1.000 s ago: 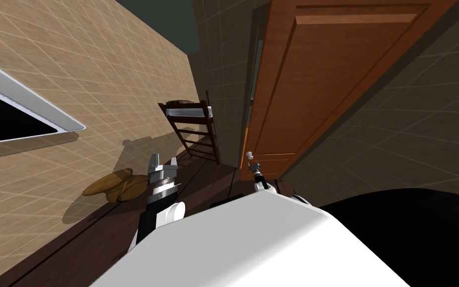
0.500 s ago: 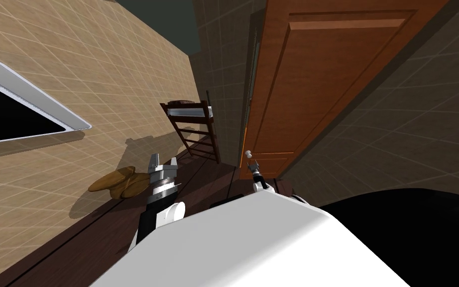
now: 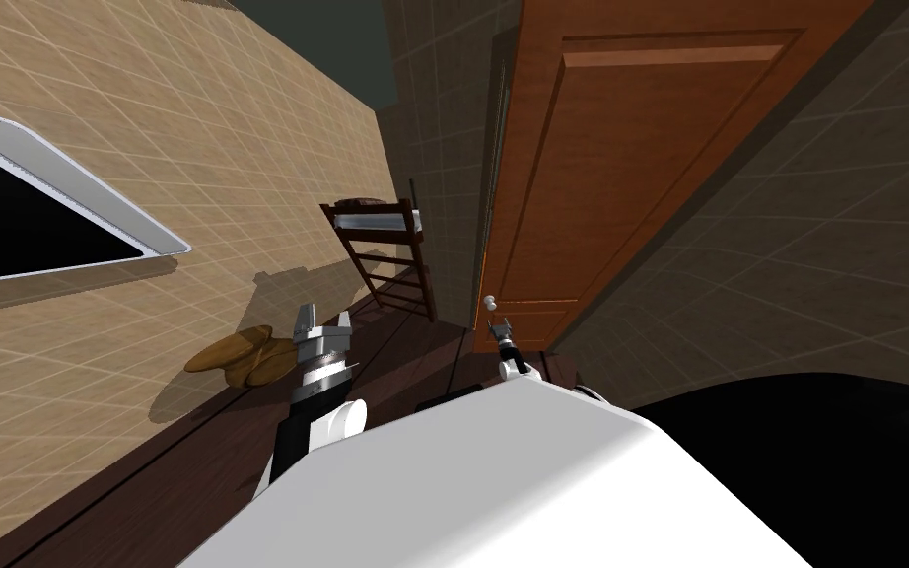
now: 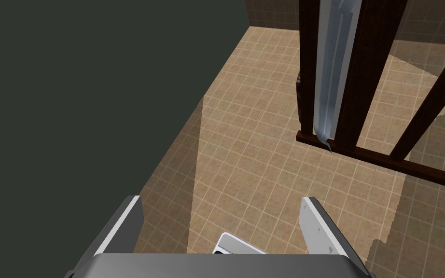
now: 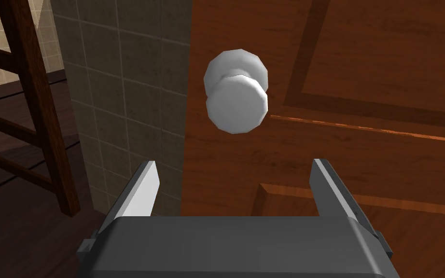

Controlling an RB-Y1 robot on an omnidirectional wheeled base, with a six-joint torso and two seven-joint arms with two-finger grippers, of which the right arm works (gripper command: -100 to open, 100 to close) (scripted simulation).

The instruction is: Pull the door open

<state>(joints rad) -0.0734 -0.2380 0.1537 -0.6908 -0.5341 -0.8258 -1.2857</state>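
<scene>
Left tool (image 4: 221, 202) and right tool (image 5: 233, 166) both gape.

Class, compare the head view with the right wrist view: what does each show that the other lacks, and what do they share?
Head view, not the wrist's: the left gripper, open; a white-framed window in the tan wall; brown cushion-like shapes on the dark floor. Right wrist view, not the head's: the clear gap between the open fingers and the knob, which nothing touches. Shared: the orange-brown door, its white knob, the right gripper and the dark wooden frame.
</scene>
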